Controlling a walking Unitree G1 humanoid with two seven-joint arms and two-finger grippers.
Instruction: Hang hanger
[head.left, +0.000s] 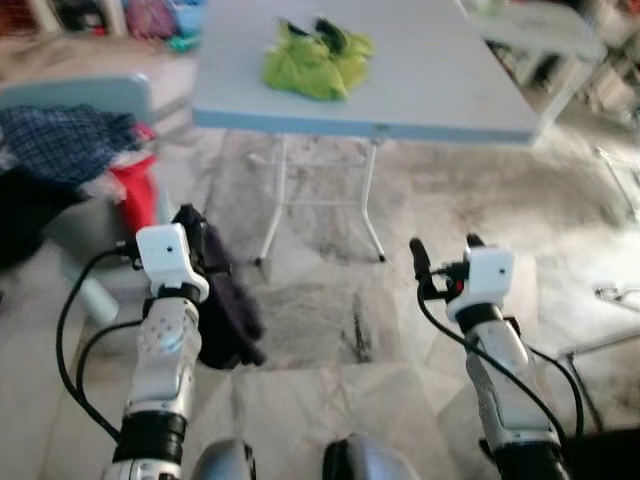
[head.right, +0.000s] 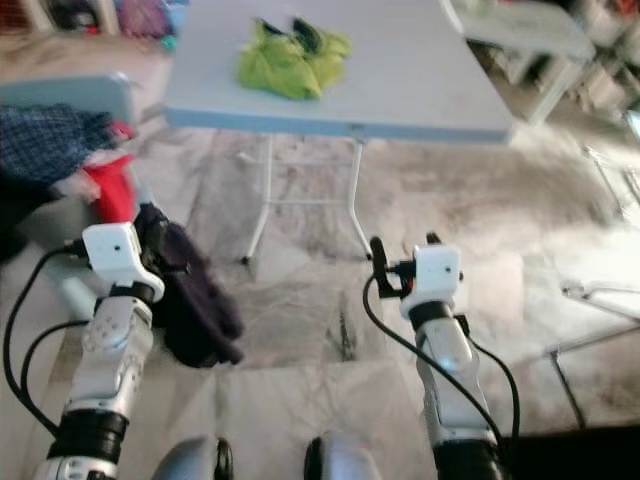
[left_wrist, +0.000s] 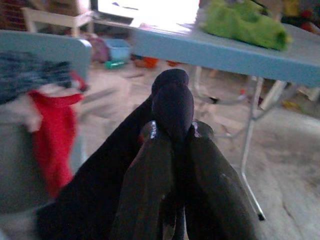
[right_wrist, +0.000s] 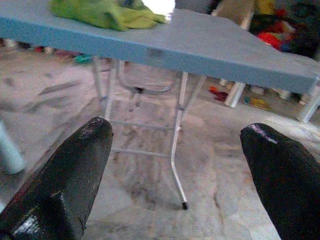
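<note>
Two grippers are logged lower frame: left gripper (head.left: 190, 225) clamped on a dark garment (head.left: 225, 310), presumably carried for hanging; right gripper (head.left: 445, 250) spread, empty. Folding table (head.left: 440, 90) with green cloth (head.left: 315, 60), upper centre. Hanger unidentifiable.

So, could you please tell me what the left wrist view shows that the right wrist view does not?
The left wrist view alone shows the left gripper shut on a dark garment, plus a red cloth draped on a pale blue chair. The right wrist view alone shows the right gripper with its fingers wide apart, holding nothing, and the marbled floor between them. Both share the light blue folding table, its white metal legs, and the green cloth lying on top.
</note>
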